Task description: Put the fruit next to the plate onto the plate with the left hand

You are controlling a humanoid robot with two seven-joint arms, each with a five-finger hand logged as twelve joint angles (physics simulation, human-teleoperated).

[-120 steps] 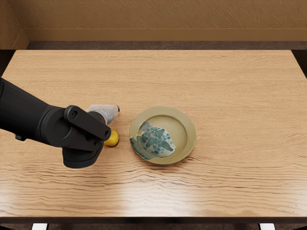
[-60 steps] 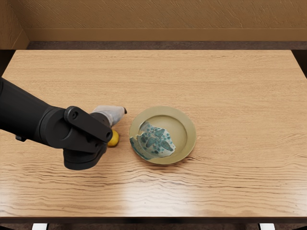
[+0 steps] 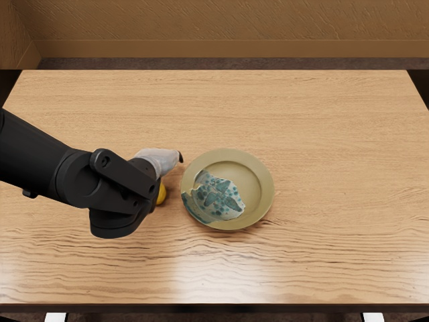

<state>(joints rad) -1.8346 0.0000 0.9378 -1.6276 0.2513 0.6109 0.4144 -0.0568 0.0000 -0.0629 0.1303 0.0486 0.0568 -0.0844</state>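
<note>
We can read no text, label, brand, number or sign anywhere, neither on the table (image 3: 322, 107) nor on the plate (image 3: 261, 176).

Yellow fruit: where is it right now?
Head view: the yellow fruit is just left of the plate, not on it, mostly hidden behind the left hand.

The wooden table (image 3: 301, 100) is filling most of the view, its grain running side to side. A pale sheen is lying toward its near edge. Beyond the far edge a dark floor strip (image 3: 234, 64) is showing, with a brown wall (image 3: 234, 20) rising behind it. Small white pieces (image 3: 55, 316) are showing beneath both near corners; what they are is not determinable.
</note>
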